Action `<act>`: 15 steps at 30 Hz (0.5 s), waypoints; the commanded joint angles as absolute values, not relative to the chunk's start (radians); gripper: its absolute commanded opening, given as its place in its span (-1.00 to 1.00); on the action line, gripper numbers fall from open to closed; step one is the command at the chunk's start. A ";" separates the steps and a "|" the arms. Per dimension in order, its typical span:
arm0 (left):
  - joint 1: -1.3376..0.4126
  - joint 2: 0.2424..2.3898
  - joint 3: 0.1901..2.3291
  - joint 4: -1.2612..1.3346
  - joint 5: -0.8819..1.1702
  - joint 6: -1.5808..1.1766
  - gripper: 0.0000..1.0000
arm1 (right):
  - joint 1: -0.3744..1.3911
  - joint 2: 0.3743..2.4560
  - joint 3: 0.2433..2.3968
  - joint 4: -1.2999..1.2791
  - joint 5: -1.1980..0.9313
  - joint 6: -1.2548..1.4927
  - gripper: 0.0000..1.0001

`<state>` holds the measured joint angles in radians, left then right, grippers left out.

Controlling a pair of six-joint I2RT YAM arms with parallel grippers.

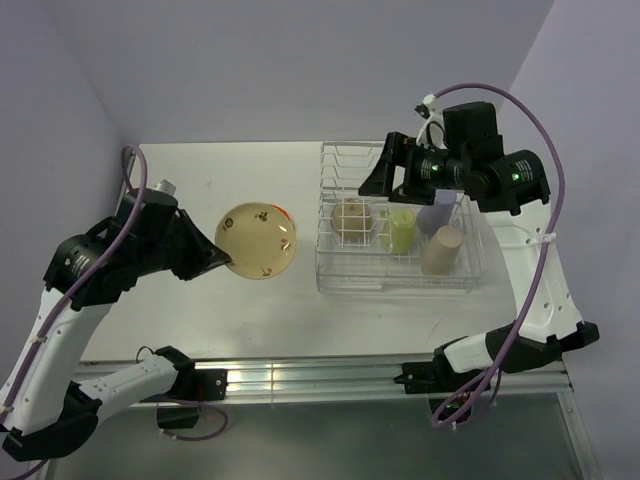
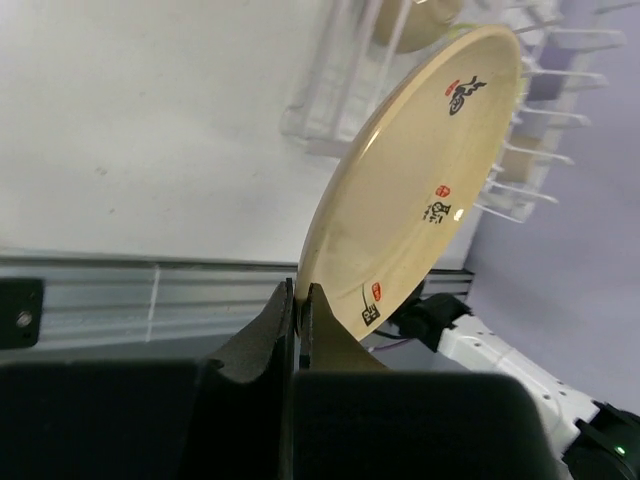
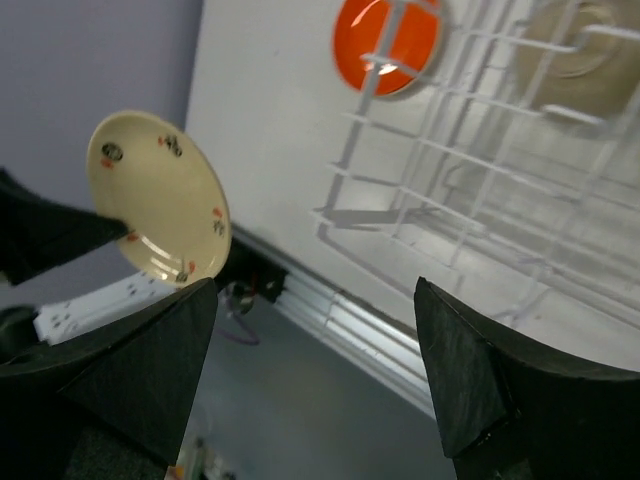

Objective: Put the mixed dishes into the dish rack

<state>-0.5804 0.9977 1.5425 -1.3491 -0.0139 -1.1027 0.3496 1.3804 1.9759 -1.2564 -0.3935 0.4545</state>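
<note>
cream-yellow saucer, glossy with small red and black printed marks, is held up tilted at centre left of the top view. the left gripper is closed tight on its rim. an orange plate shows only as a sliver behind it, on the table. the dish rack at centre right holds an off-white bowl, a yellow-green cup, a lavender cup and a tan cup. the right gripper hangs above the rack, fingers spread wide, holding nothing.
</note>
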 commanded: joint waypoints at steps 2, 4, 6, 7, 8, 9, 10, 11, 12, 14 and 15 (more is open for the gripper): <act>-0.584 0.930 1.575 -1.174 0.021 -1.094 -1.00 | 0.386 1.417 2.005 -1.168 -0.714 0.440 0.72; -0.583 0.914 1.563 -1.116 0.046 -1.086 -0.99 | 0.437 1.433 2.037 -1.152 -0.784 0.439 0.71; -0.584 0.926 1.575 -1.117 0.054 -1.066 -1.00 | 0.484 1.453 2.052 -1.120 -0.830 0.448 0.71; -0.583 0.936 1.586 -1.100 0.067 -1.059 -1.00 | 0.497 1.459 2.051 -1.089 -0.837 0.468 0.71; -0.584 0.937 1.589 -1.085 0.077 -1.048 -1.00 | 0.518 1.468 2.045 -1.075 -0.844 0.477 0.68; -0.583 0.937 1.589 -1.068 0.086 -1.045 -1.00 | 0.528 1.471 2.037 -1.062 -0.848 0.485 0.68; -0.583 0.939 1.586 -1.037 0.110 -1.036 -0.99 | 0.540 1.476 2.023 -1.034 -0.851 0.495 0.67; -0.583 0.942 1.589 -1.035 0.117 -1.029 -1.00 | 0.548 1.480 2.017 -1.017 -0.851 0.500 0.65; -0.584 0.957 1.595 -1.037 0.120 -1.022 -1.00 | 0.567 1.479 2.000 -0.999 -0.867 0.508 0.63; -0.583 0.966 1.595 -1.017 0.152 -1.006 -1.00 | 0.584 1.479 1.985 -0.937 -0.883 0.532 0.62; -0.583 0.966 1.589 -1.003 0.164 -0.997 -1.00 | 0.591 1.480 1.977 -0.921 -0.887 0.540 0.61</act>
